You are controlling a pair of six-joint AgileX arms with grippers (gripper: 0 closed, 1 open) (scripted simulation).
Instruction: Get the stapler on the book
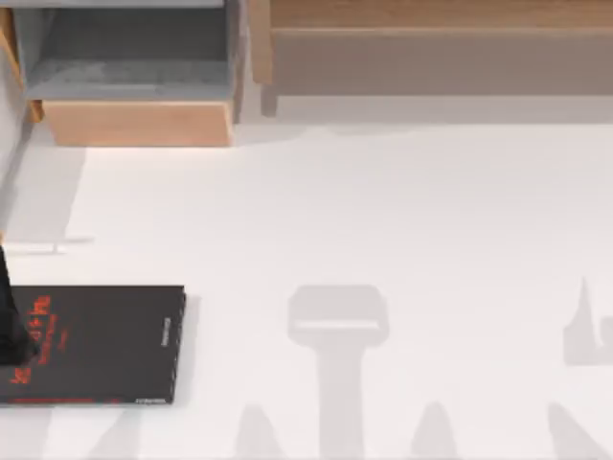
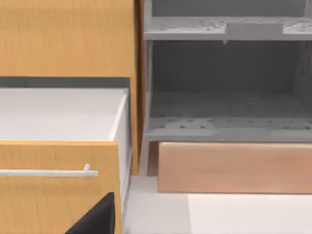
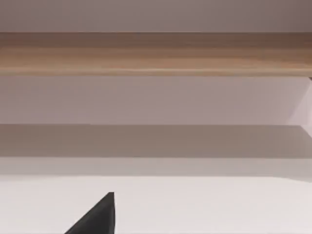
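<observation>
Book [image 1: 96,343] flat on worktop [image 1: 383,220], well below open wooden drawer [image 1: 134,123]. Dark bar [image 1: 10,321] over book's left edge: stapler or gripper, unclear. Placement unconfirmed. Gripper states: cannot tell.

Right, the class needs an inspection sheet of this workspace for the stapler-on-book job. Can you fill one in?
Surface: white table, arm shadows across it.
Job's things: book lies flat at the table's left; dark shape over its left edge, stapler or arm, cannot tell.
Clutter: nothing seen.
Grippers: left gripper near the open drawer; right gripper before the wooden shelf.
Cables: nothing seen.
Surroundings: grey shelf beside the drawer.
</observation>
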